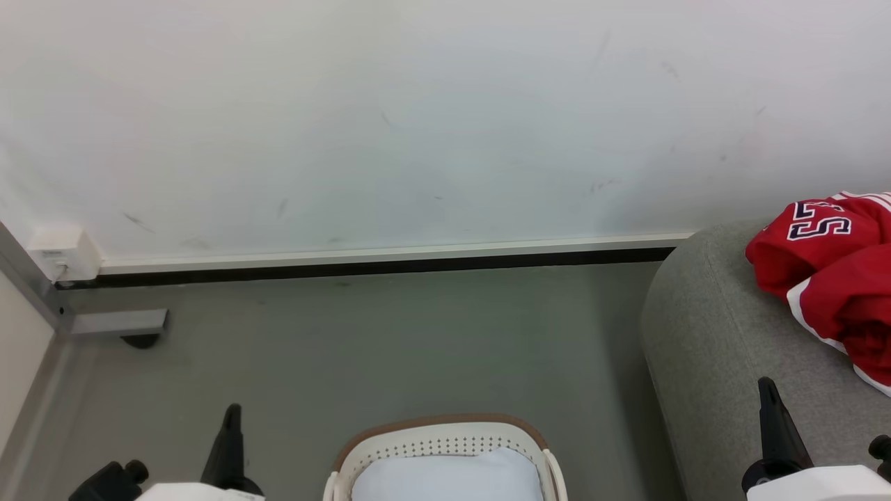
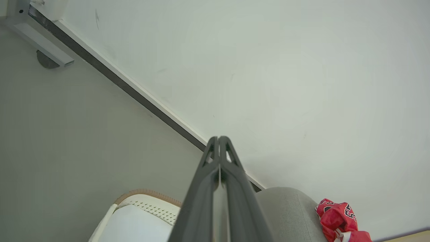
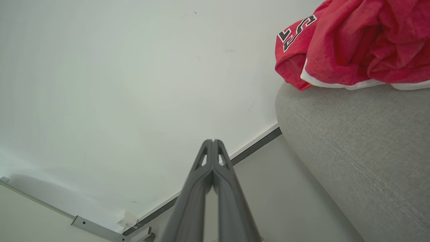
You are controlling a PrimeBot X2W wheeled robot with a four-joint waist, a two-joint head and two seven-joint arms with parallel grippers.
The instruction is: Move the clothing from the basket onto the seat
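The red clothing [image 1: 832, 271], with white trim and a black-and-white number, lies bunched on the light-grey seat [image 1: 703, 334] at the right; it also shows as clothing [image 3: 352, 43] on the seat [image 3: 362, 148] and as clothing [image 2: 337, 218] on the seat [image 2: 289, 211]. The white basket [image 1: 445, 437] with a tan rim stands on the floor at the bottom centre, pale white inside; the basket [image 2: 147, 206] lies low in the left wrist view. My left gripper [image 1: 232, 412] is shut and empty, left of the basket. My right gripper [image 1: 766, 384] is shut and empty, over the seat's front.
A white wall [image 1: 418, 118] with a dark baseboard [image 1: 376, 266] runs behind the grey floor [image 1: 376, 341]. At the far left stand a grey metal frame [image 1: 104, 321] and a white wall box [image 1: 62, 252].
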